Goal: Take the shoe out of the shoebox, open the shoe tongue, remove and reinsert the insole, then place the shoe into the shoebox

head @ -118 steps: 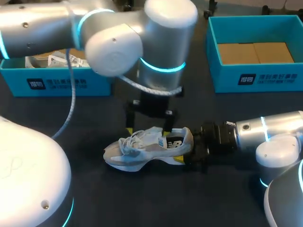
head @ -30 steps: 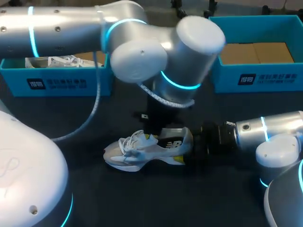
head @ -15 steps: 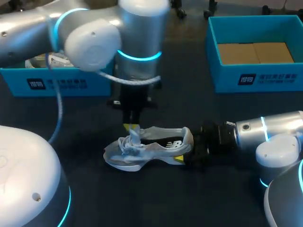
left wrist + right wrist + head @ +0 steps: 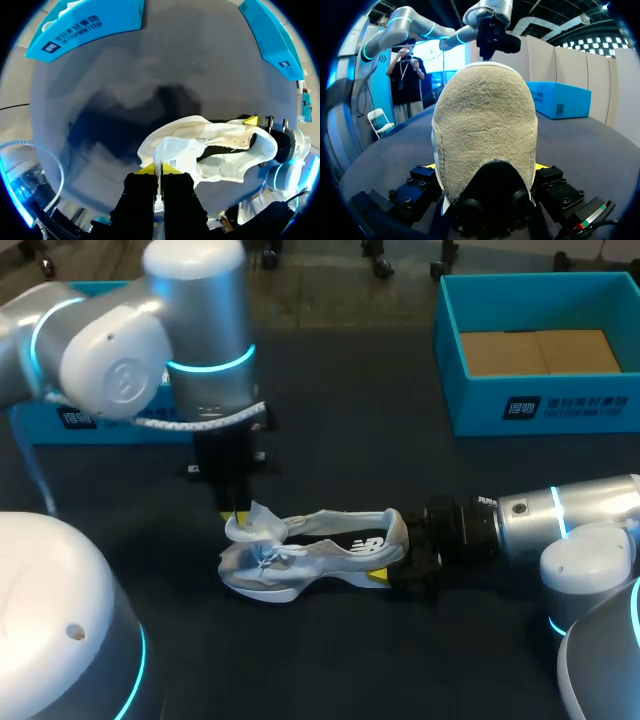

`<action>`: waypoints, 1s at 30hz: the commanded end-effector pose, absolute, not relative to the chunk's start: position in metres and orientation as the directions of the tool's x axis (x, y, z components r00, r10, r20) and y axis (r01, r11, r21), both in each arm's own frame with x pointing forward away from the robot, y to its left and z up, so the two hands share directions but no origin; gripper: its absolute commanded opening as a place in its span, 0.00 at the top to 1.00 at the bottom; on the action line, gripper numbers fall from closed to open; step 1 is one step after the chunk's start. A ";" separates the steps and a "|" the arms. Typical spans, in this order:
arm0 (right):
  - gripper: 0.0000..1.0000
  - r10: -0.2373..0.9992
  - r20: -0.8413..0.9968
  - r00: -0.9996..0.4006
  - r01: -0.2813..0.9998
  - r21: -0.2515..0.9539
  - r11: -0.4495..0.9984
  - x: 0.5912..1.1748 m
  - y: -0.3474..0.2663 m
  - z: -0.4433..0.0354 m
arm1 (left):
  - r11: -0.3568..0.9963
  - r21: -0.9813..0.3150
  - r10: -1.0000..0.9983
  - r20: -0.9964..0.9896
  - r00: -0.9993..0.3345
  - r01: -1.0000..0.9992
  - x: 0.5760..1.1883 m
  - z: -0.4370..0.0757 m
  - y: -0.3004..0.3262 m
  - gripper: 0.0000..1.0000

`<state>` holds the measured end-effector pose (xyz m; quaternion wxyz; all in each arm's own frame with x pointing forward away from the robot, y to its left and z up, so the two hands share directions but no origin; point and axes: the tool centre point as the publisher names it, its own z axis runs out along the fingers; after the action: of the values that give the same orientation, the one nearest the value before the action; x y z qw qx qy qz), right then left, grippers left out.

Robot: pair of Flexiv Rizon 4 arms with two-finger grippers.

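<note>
White sneaker [image 4: 310, 558] is lying unboxed; your left fingers [image 4: 145, 171] are pinching the tongue [image 4: 176, 150], right fingers [image 4: 378, 578] clamping the heel [image 4: 485, 130]; insole, reboxing pending.

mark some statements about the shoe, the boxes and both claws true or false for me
1. The sneaker lies inside the right shoebox. False: it lies on the table, outside the box.
2. The left claw pinches the sneaker's tongue. True.
3. The right claw is open, clear of the sneaker. False: it is shut on the heel.
4. The right shoebox holds no shoe. True.
</note>
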<state>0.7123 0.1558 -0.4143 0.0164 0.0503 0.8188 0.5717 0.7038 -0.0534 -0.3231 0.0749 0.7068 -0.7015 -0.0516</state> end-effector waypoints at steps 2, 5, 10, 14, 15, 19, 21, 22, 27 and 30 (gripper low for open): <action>1.00 0.101 0.031 -0.994 0.065 0.936 0.345 0.712 0.156 -0.413 | -0.006 0.186 -0.980 0.196 0.043 -0.982 0.705 -0.335 -0.051 1.00; 1.00 0.101 0.031 -0.994 0.065 0.936 0.345 0.712 0.156 -0.413 | -0.003 0.195 -0.979 0.200 0.043 -0.981 0.704 -0.338 -0.053 1.00; 1.00 0.101 0.031 -0.994 0.065 0.936 0.345 0.712 0.156 -0.413 | 0.038 0.187 -0.973 0.233 0.007 -0.982 0.699 -0.343 -0.055 1.00; 1.00 0.101 0.031 -0.994 0.065 0.936 0.345 0.712 0.156 -0.413 | 0.052 0.178 -0.970 0.243 -0.008 -0.983 0.696 -0.347 -0.057 0.95; 1.00 0.101 0.031 -0.994 0.065 0.936 0.345 0.712 0.156 -0.413 | 0.055 0.175 -0.970 0.244 -0.011 -0.983 0.695 -0.346 -0.059 0.84; 1.00 0.101 0.031 -0.994 0.065 0.936 0.345 0.712 0.156 -0.413 | 0.056 0.156 -0.966 0.257 -0.014 -0.986 0.693 -0.337 -0.066 0.51; 1.00 0.101 0.031 -0.994 0.065 0.936 0.345 0.712 0.156 -0.413 | 0.054 0.142 -0.965 0.261 -0.015 -0.988 0.693 -0.333 -0.070 0.22; 1.00 0.101 0.031 -0.994 0.065 0.936 0.345 0.712 0.156 -0.413 | 0.053 0.139 -0.965 0.262 -0.015 -0.989 0.693 -0.331 -0.073 0.16; 1.00 0.101 0.031 -0.994 0.065 0.936 0.345 0.712 0.156 -0.413 | 0.055 0.112 -0.963 0.269 -0.023 -0.992 0.692 -0.319 -0.085 0.09; 1.00 0.101 0.031 -0.994 0.065 0.936 0.345 0.712 0.156 -0.413 | 0.074 0.091 -0.959 0.280 -0.045 -0.993 0.692 -0.304 -0.090 0.09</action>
<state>0.7122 0.1555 -0.4148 0.0164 0.0503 0.8190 0.5714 0.6953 -0.0903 -0.3171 0.1406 0.6791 -0.7177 0.0628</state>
